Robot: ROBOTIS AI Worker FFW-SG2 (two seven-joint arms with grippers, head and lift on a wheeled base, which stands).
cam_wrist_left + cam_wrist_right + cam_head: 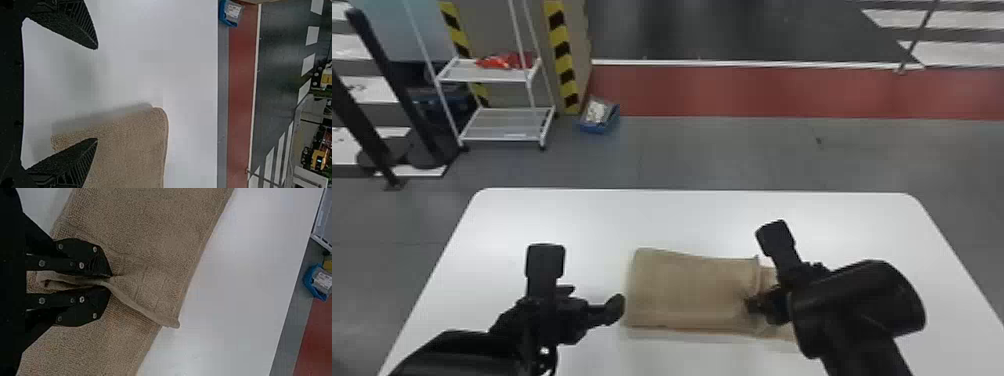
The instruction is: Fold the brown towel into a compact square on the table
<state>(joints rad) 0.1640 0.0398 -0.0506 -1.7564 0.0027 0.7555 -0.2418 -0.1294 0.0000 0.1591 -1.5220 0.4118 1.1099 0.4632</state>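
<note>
Here, two black robot arms reached in over a white worktop (682, 215), with the brown towel (692, 290) lying between and beneath their jaws. The right gripper (752, 304) had its jaws drawn nearly together, pinching a gathered ridge of the towel. In the right wrist view, that raised fold ran out from between the jaws to a long edge of the cloth. More fabric lay on both sides of the pinch, spread against the worktop.

The left gripper (589, 299) held nothing, its jaws spread wide. In the left wrist view, one finger (70, 160) overlapped the towel's end, while the other was over bare white surface; whether the first touched the cloth could not be told. From these jaws, the towel stretched as a rough rectangle toward the right pair and a little past them.

On the floor, well beyond the left jaws, stood a white rack (499, 138) with two shelves. Just beside it sat a blue bin (592, 129), and farther off from both sets of jaws ran a red floor strip (782, 92).
</note>
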